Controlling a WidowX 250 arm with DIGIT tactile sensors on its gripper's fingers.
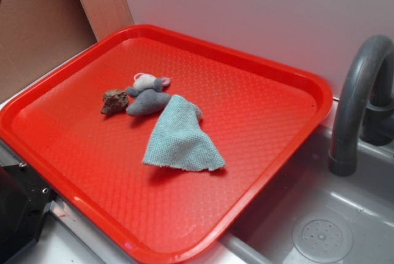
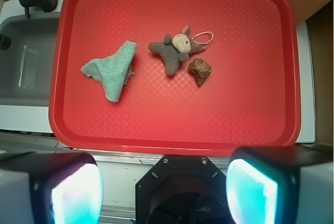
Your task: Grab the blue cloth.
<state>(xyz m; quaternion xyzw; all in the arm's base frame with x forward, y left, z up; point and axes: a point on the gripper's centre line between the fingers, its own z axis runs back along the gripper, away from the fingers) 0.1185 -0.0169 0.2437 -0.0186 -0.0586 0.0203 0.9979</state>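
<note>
The blue cloth (image 1: 180,137) is a pale teal terry cloth, roughly triangular with frayed edges, lying crumpled near the middle of the red tray (image 1: 271,73). In the wrist view the cloth (image 2: 110,68) lies left of centre on the tray (image 2: 261,119). My gripper (image 2: 164,190) is high above the tray's near edge, well away from the cloth. Its two fingers (image 2: 68,192) stand wide apart with nothing between them. The gripper does not show in the exterior view.
A grey-blue and white plush toy (image 1: 148,95) lies right beside the cloth's far corner, and a small brown rock-like lump (image 1: 114,101) sits left of it. A grey sink (image 1: 320,227) with a curved tap (image 1: 360,92) adjoins the tray. The robot base (image 2: 182,190) is below the camera.
</note>
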